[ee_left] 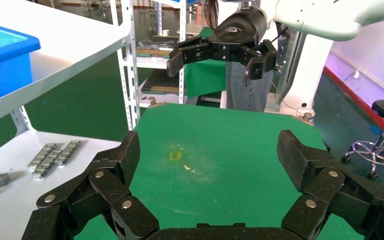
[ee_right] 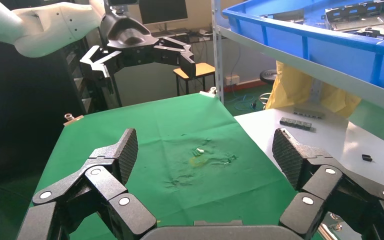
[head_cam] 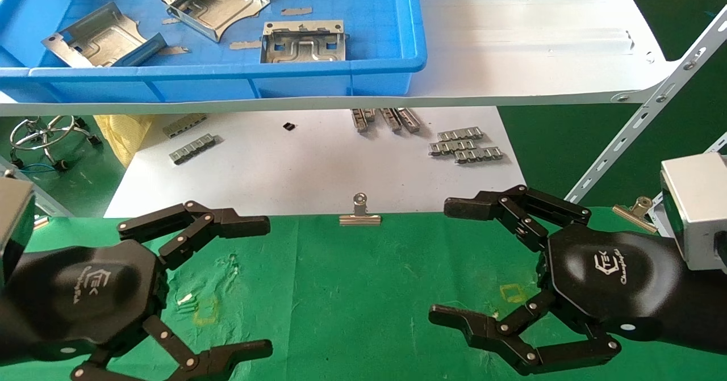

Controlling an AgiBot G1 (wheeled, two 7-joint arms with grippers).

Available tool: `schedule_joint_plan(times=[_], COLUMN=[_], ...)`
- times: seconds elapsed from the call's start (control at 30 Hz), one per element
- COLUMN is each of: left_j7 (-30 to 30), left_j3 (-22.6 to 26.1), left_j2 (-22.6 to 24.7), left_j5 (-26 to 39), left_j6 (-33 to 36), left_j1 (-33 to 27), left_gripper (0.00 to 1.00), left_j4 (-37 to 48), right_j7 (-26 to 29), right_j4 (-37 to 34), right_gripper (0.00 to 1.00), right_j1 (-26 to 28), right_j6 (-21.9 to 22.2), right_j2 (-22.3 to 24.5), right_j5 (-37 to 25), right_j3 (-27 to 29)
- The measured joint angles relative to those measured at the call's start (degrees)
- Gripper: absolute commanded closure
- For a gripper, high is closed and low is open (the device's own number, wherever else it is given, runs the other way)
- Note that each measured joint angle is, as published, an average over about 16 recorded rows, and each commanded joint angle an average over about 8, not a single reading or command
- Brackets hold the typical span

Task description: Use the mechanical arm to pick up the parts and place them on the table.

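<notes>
Three silver stamped plates lie in a blue bin [head_cam: 392,68] on the white shelf: one at the left [head_cam: 102,37], one in the middle [head_cam: 218,3], one on the right [head_cam: 304,43]. My left gripper [head_cam: 250,287] hovers open and empty over the green cloth table [head_cam: 352,301] at the near left. My right gripper [head_cam: 454,262] hovers open and empty over the cloth at the near right. Each wrist view looks across the cloth at the other gripper: the right one in the left wrist view [ee_left: 215,55], the left one in the right wrist view [ee_right: 140,55].
The white shelf [head_cam: 539,46] overhangs a white sheet [head_cam: 318,165] with small ridged metal strips [head_cam: 466,145]. A binder clip [head_cam: 359,213] holds the cloth's far edge, another [head_cam: 636,210] at the right. A slanted shelf brace [head_cam: 653,114] stands at the right. A stool base [head_cam: 48,137] is at the far left.
</notes>
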Motion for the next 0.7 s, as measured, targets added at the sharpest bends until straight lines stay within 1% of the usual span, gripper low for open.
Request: schedule_joint_plan(times=[0.23,0.5,0.7], left_j7=[0.0,0.0,0.0], left_j3=[0.0,0.0,0.0], left_j2=[0.0,0.0,0.0], left_j5=[0.0,0.0,0.0], left_j6=[0.0,0.0,0.0], left_j1=[0.0,0.0,0.0], left_gripper=[0.0,0.0,0.0], left_j4=[0.0,0.0,0.0], right_j7=[0.0,0.0,0.0], right_j4=[0.0,0.0,0.0], right_gripper=[0.0,1.0,1.0], right_j1=[0.0,0.0,0.0], right_j6=[0.0,0.0,0.0], right_j2=[0.0,0.0,0.0], right_j5=[0.0,0.0,0.0], right_j3=[0.0,0.0,0.0])
